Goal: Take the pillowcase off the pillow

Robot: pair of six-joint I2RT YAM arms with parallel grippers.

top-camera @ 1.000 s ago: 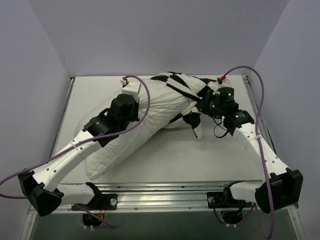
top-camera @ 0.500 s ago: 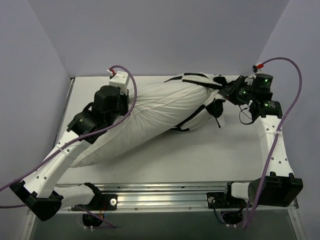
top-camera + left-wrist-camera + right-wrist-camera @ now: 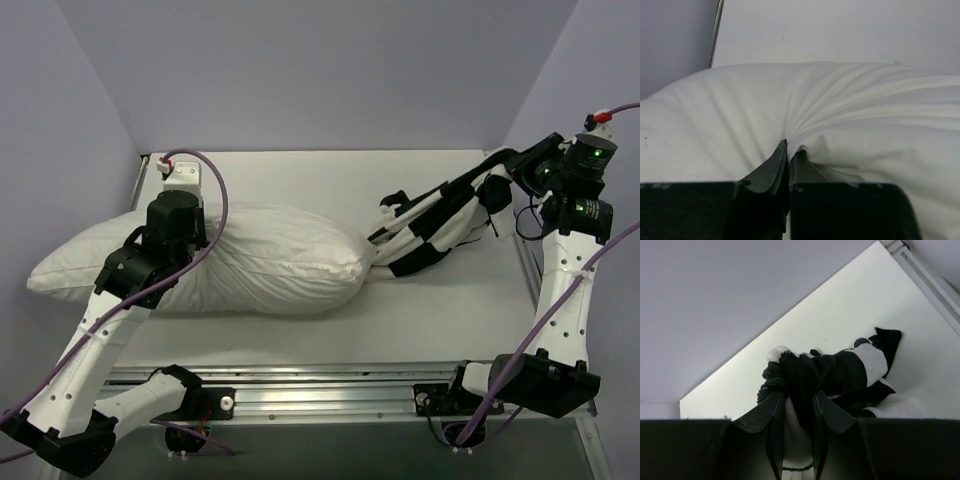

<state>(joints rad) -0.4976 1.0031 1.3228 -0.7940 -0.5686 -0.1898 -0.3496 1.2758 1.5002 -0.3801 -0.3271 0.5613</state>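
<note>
Now | left end effector (image 3: 788, 151) pinches pillow (image 3: 270, 255), arm raised | right end effector (image 3: 799, 397) held high, clamping pillowcase (image 3: 435, 226)

The left arm (image 3: 100, 330) is being extended forward and leftward, its end effector (image 3: 789, 150) being pressed shut on a fold of the pillow (image 3: 865, 115). The right arm (image 3: 560, 300) is being raised high at the far right, its end effector (image 3: 799, 396) being clamped on the pillowcase (image 3: 845, 372).
</note>
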